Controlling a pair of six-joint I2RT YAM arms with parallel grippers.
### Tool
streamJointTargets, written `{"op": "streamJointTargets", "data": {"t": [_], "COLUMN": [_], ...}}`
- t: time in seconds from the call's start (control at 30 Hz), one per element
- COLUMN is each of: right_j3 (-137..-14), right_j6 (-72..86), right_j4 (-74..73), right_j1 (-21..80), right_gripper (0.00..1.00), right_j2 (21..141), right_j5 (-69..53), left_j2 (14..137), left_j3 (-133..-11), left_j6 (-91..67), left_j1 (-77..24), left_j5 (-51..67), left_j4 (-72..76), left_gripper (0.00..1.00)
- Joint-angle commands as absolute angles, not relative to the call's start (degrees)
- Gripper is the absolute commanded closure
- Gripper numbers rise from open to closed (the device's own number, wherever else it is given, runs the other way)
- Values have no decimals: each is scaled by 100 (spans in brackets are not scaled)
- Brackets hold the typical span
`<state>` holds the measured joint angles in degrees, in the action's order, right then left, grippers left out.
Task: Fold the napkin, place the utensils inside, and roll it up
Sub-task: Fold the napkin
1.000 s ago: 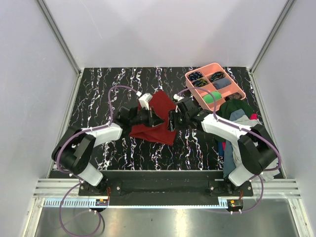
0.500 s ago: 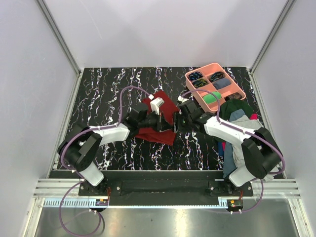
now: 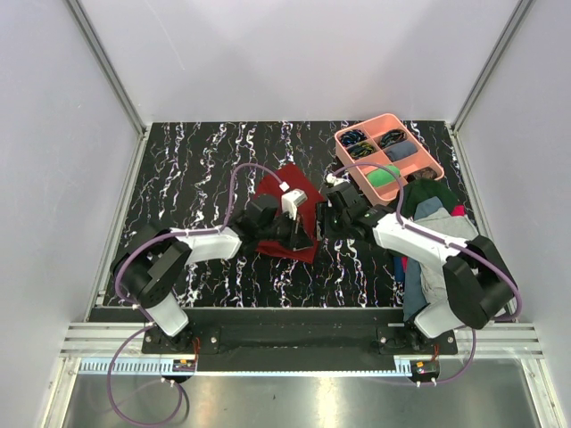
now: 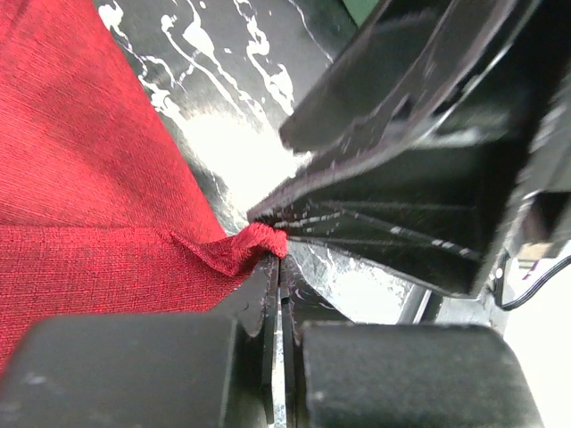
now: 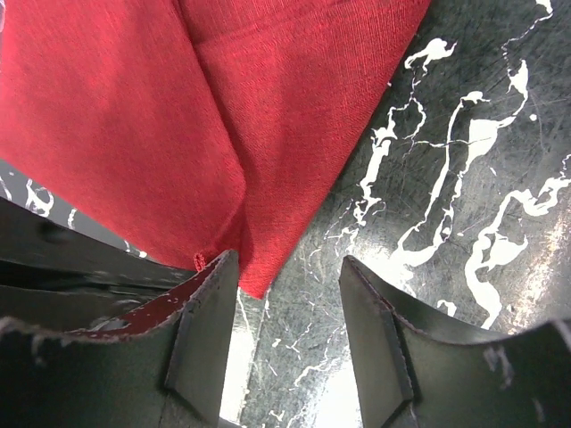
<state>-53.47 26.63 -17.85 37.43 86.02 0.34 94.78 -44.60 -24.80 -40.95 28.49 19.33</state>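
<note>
On marbled tabletop (image 3: pixel 178 178) | left jaws: closed, pinching napkin (image 4: pixel 80 160) corner | right jaws: parted, empty, over napkin edge

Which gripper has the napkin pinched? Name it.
The left gripper: shut on a corner of the napkin. The right gripper stands open beside it.

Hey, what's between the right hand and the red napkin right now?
Nothing. In the right wrist view the corner of the napkin lies inside the open right hand, beside one finger; the rest of that gap is bare marbled tabletop.
</note>
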Motion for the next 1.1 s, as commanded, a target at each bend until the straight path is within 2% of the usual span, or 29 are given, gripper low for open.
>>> {"op": "streamJointTargets", "data": {"t": [0.0, 0.23, 0.37, 0.4, 0.5, 0.6, 0.8, 1.07], "right_j3": [-5282, -5230, -5159, -5124, -5054, -5010, -4756, -4456], "right_j6": [2795, 2891, 3032, 3076, 3208, 3269, 3664, 4043], "right_j4": [-1450, -1450, -1468, -1468, -1468, -1450, -1030, -607], "right_j1": [3762, 3762, 3744, 3727, 3630, 3560, 3551, 3551], "right_gripper": [42, 41, 36, 35, 34, 34, 36, 43], "right_j2": [8279, 8235, 8174, 8165, 8183, 8270, 8551, 8938], "right_j5": [246, 290, 334, 317, 220, 27, -649, -1195], "left_j2": [9483, 9501, 9274, 9185, 8799, 8430, 7718, 6900], "left_j3": [-4430, -4280, -4280, -4280, -4298, -4385, -4036, -3112], "left_j6": [-2233, -2338, -2487, -2531, -2584, -2540, -2557, -2830], "left_j1": [-4245, -4289, -4289, -4289, -4289, -4280, -4026, -2813], "left_j5": [2620, 2110, 1978, 1873, 1645, 1390, 161, -263], "left_j4": [1969, 1951, 1977, 1978, 1925, 1644, 765, 203], "left_gripper": [100, 100, 65, 50, 34, 25, 22, 19]}}
